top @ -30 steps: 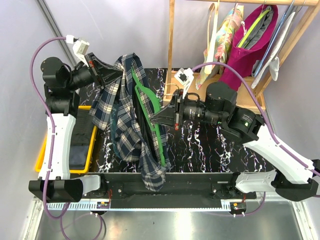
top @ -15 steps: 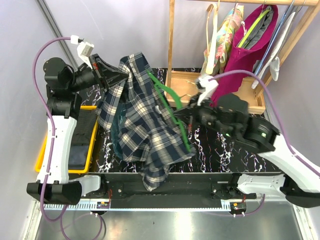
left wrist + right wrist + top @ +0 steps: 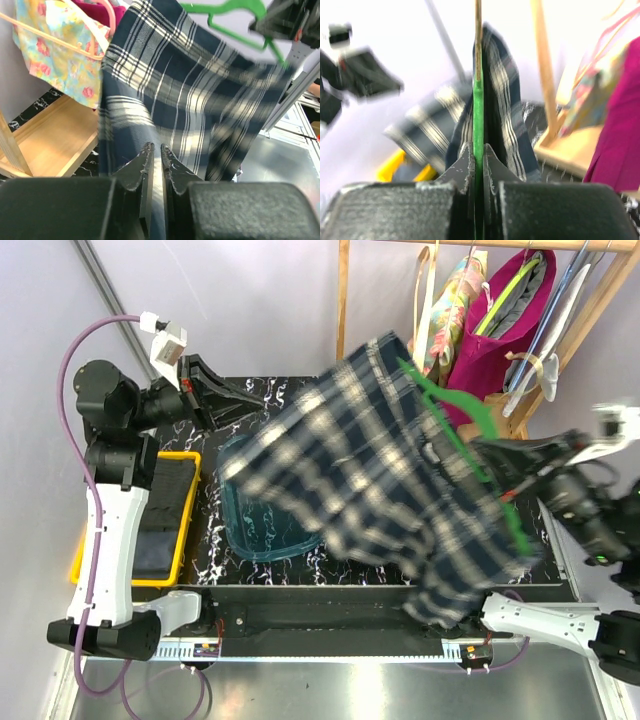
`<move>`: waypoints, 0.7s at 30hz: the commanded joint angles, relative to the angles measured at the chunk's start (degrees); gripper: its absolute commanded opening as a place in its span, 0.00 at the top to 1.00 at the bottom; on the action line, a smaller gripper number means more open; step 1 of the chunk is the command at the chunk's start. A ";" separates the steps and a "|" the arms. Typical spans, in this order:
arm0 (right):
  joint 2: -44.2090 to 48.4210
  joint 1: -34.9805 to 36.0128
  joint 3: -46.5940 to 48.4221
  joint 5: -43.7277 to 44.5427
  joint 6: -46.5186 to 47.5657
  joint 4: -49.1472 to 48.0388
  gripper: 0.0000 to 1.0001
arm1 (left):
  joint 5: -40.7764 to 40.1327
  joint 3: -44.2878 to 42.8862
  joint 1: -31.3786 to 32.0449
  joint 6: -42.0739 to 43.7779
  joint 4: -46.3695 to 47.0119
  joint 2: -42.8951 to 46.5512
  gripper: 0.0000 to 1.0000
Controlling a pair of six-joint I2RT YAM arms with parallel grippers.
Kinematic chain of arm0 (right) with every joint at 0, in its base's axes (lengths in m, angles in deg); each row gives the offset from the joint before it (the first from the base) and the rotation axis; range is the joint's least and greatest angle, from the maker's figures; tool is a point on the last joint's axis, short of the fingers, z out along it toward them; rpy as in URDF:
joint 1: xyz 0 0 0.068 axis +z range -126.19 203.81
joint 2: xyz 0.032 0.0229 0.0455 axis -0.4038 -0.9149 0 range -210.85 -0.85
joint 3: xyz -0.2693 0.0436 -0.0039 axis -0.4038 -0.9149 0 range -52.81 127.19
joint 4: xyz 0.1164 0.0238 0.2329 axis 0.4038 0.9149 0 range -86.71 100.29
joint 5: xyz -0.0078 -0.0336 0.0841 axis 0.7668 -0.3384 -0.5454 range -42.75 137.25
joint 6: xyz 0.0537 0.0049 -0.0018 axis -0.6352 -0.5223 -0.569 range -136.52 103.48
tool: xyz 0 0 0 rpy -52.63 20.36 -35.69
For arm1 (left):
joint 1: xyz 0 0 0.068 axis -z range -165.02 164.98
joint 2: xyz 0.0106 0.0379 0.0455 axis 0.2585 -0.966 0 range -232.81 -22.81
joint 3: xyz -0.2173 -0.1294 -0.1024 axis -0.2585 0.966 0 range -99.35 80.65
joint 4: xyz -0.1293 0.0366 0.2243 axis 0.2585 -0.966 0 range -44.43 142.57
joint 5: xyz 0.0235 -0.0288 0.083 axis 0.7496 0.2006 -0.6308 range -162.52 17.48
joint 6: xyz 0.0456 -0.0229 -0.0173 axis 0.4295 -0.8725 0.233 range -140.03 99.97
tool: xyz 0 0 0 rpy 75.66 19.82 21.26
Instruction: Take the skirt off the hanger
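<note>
Two arms flank a black tabletop (image 3: 215, 565) veined in white like marble. At lower left of the overhead view sits a yellow plastic tray (image 3: 82, 540), box-shaped. At upper left, the left gripper (image 3: 250, 397) points toward centre. In its wrist view the ridged black fingers (image 3: 142, 165) stand a narrow slit apart with plaid showing beyond, and whether they pinch cloth cannot be told. A translucent teal plastic box sits on the tabletop. Above it the skirt (image 3: 380, 460), soft navy plaid with cream check lines, spreads motion-blurred across the centre, raised off the surface. The hanger (image 3: 455, 410), thin green plastic, crosses its upper right edge. The right gripper (image 3: 490, 455) is clenched on the hanger's narrow bar, with skirt folds on both sides. At upper right a pale wooden rack (image 3: 343, 300) carries a floral garment (image 3: 455, 300) and a magenta garment (image 3: 500, 350).
</note>
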 commanded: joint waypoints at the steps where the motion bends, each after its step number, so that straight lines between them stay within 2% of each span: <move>1: 0.29 -0.36 4.25 5.09 1.99 -13.47 1.00 | 2.08 -1.05 -0.01 0.11 0.51 2.86 0.87; 5: -3.82 -0.36 4.51 0.88 0.33 -15.23 1.00 | 1.55 2.46 0.17 0.64 0.24 4.54 0.84; 6: -5.15 -0.36 4.77 -0.62 -0.38 -14.45 1.00 | 0.85 2.99 0.43 0.90 0.15 4.71 0.76; 7: -8.21 -0.44 5.04 -3.41 -1.60 -13.66 1.00 | 0.76 3.51 0.43 0.99 0.24 4.89 0.18; 8: -9.54 -0.36 6.08 -4.66 -2.22 -12.69 1.00 | 0.58 3.43 0.43 0.99 0.24 4.89 0.01; 11: -12.19 -0.36 6.53 -9.06 -3.63 -11.28 1.00 | -1.00 2.99 0.43 1.60 -0.02 4.89 0.01; 15: -13.25 -0.36 7.32 -13.36 -4.95 -10.93 1.00 | -4.07 2.02 -0.97 10.90 -4.68 4.19 0.01; 18: -13.69 -0.35 8.55 -14.95 -5.48 -10.32 1.00 | -6.44 2.46 -3.68 13.47 -4.07 2.53 0.01; 21: -14.30 -0.36 10.22 -16.89 -6.01 -9.79 1.00 | -2.08 3.25 -6.23 12.86 -1.79 -0.02 0.01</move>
